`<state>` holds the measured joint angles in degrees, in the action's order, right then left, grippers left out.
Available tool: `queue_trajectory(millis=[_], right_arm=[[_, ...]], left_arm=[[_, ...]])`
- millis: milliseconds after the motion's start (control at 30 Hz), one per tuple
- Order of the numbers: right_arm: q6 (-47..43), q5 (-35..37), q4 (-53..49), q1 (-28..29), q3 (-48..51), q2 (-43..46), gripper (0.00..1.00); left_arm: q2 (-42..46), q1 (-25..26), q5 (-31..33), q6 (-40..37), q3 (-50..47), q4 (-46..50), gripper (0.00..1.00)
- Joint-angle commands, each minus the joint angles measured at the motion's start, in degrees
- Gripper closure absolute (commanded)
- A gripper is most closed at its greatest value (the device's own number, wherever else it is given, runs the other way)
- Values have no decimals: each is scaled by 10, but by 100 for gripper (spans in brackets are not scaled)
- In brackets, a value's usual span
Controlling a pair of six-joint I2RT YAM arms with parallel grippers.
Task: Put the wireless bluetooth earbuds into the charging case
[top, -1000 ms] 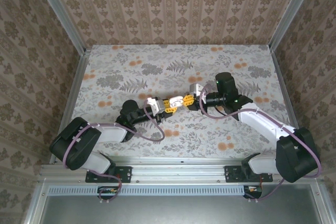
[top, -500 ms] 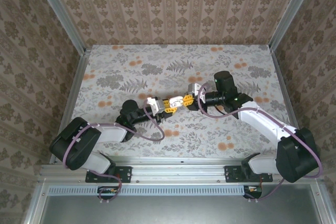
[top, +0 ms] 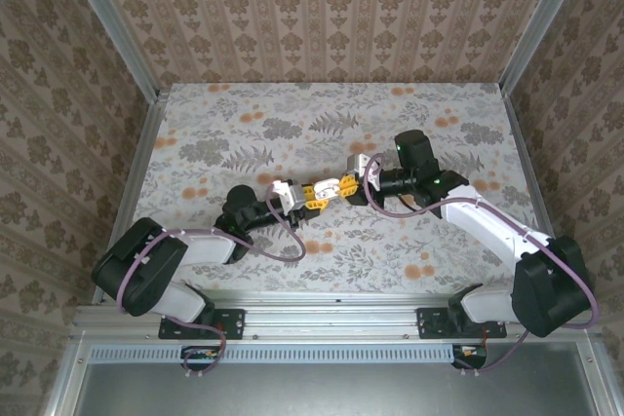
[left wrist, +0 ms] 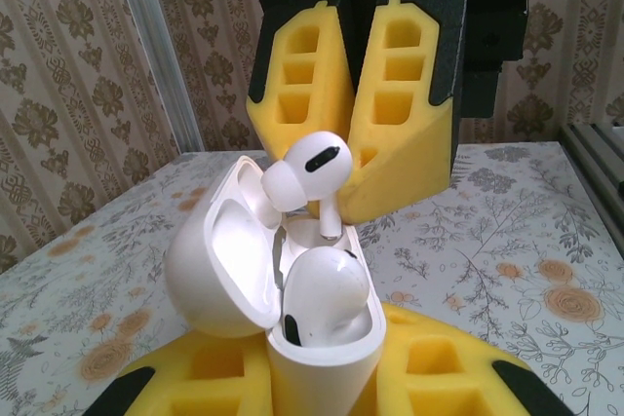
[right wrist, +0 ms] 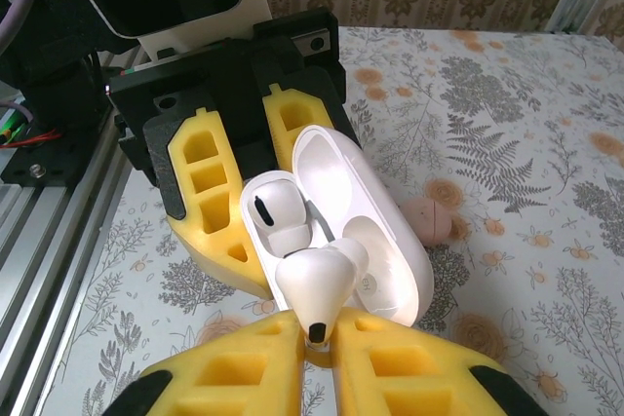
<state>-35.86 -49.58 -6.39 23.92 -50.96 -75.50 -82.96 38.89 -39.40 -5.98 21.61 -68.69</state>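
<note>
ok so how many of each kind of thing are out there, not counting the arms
small white plastic earbuds: 2
glossy white charging case, lid open: 1
round pinkish-orange disc: 1
total: 4

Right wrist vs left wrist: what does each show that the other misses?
Right wrist: a pink disc on the table past the case, and the right gripper pinching the loose earbud by its near end. Left wrist: that earbud's stem dipping into the case beside the seated earbud. Both: the open case held by the left gripper, both earbuds.
</note>
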Motion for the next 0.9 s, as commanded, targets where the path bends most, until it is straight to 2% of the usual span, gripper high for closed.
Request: queue_trajectory(millis=[0, 867], right_arm=[[-7, 29, -25, 5, -13, -15, 82], [5, 34, -4, -4, -2, 14, 71]], left_arm=[[27, 4, -35, 6, 17, -48, 100], [27, 4, -36, 5, 12, -47, 100]])
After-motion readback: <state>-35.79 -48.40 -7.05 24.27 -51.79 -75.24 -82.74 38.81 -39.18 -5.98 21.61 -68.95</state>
